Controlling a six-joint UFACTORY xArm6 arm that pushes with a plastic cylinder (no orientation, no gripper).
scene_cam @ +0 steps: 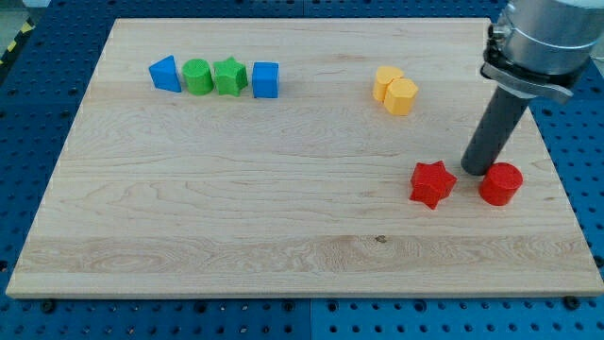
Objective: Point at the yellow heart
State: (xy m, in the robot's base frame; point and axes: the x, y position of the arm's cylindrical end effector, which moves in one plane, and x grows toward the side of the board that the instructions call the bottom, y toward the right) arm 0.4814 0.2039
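- The arm comes in from the view's top right and ends in a straight dark rod; there are no jaws on it to spread or press together, so nothing is pinched.
- My tip [482, 172] rests on the wooden board [236, 227], in the gap between the red star [432, 183] and the red cylinder [499, 183], just above their line and close to both.
- Whether the tip actually touches either red block cannot be told from here.
- Two yellow blocks sit touching each other toward the view's top, right of centre: the upper-left yellow block [386, 82], which may be the heart, and the yellow block [402, 96] just below and right of it.
- The yellow pair lies up and to the left of the tip, well apart from it.
- Near the view's top left a tight row runs left to right: blue triangle [165, 74], green cylinder [197, 76], green star [229, 76], blue cube [266, 79].
- Under the board is a blue perforated table [38, 142].
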